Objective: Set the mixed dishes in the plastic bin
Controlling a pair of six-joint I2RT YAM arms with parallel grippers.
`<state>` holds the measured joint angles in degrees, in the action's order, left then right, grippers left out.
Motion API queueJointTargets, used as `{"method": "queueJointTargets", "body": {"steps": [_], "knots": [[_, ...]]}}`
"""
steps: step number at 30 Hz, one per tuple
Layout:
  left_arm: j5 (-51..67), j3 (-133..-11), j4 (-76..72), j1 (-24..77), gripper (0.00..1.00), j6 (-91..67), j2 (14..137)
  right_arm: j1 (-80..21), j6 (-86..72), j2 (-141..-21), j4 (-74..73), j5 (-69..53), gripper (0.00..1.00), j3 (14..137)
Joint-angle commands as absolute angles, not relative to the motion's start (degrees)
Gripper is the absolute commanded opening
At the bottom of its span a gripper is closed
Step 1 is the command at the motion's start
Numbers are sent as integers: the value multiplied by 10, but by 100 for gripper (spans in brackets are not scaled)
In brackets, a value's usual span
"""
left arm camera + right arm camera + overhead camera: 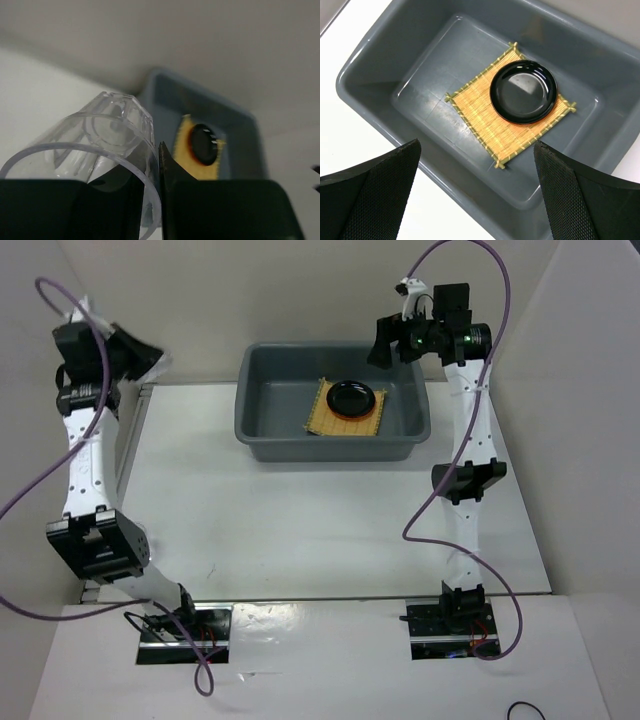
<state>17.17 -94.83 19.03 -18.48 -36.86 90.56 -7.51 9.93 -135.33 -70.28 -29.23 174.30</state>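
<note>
The grey-blue plastic bin [250, 430] stands at the back middle of the table. Inside it lies the tan woven mat [325, 420], and the round black plate [352, 397] rests on the mat. My left gripper [135, 350] is at the back left corner, left of the bin. In the left wrist view it [150, 175] is shut on the wall of a small clear glass [100, 135], which lies tilted with its open mouth towards the camera. My right gripper [477, 145] hangs open and holds nothing over the bin's [365, 100] right side, above the mat [485, 115] and plate [523, 91].
White enclosure walls [590, 360] stand close on both sides and behind the bin. Purple cables [40, 480] loop off both arms. The white tabletop [300, 530] stretches between the bin and the arm bases.
</note>
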Motion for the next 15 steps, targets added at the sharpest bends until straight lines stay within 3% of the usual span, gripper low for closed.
{"method": "queueJointTargets", "body": {"steps": [1,2,3,5,7,9,15], "knots": [[332,-1074,134,-104,0,-368,995,-83,105,-1317,-706,-283,98,1740],[280,-1151,206,-78,0,-339,1038,-83,110,-1317,-706,-276,98,1740],[238,-1259,408,-16,0,-249,1157,-83,110,-1311,-706,-271,98,1740],[113,-1487,558,48,0,-183,1270,-83,115,-1305,-706,-265,98,1740],[112,-1425,515,79,0,-200,1276,-83,115,-1305,-711,-265,98,1740],[43,-1488,565,115,0,-186,1331,-83,115,-1298,-711,-254,98,1735],[12,-1434,566,137,0,-166,1361,-83,126,-1292,-711,-249,98,1735]]}}
